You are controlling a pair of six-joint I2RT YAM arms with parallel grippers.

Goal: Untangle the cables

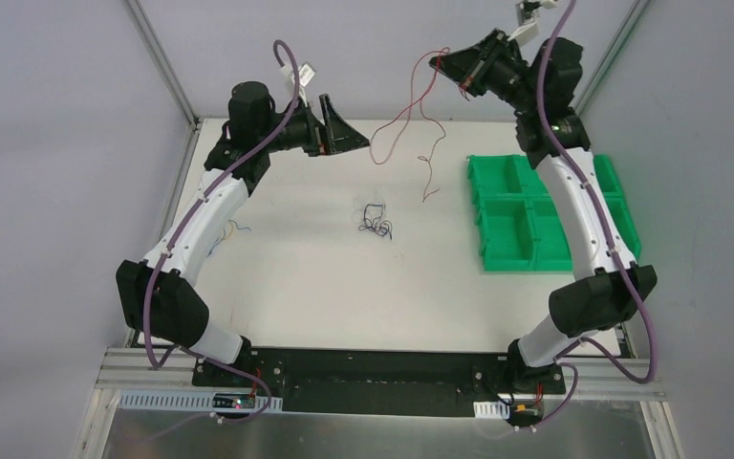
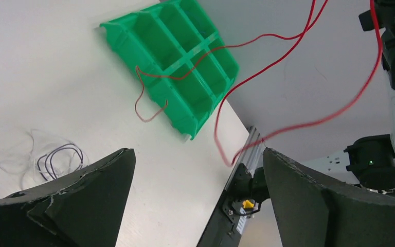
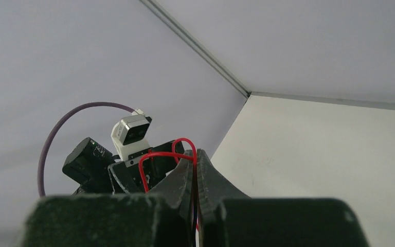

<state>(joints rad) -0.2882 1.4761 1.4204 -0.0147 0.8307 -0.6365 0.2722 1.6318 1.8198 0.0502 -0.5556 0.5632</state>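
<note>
A white table (image 1: pixel 296 287) sits under soft, even light. Plain grey walls (image 1: pixel 48 143) close in the table's left, far and right sides, with aluminium posts (image 1: pixel 161 62) rising from its far corners. An aluminium rail (image 1: pixel 153 366) runs along its near edge.

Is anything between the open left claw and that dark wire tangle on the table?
Nothing solid, just bare table before the dark tangle. The red wire, pinched in the right claw, dangles near the left claw.
</note>
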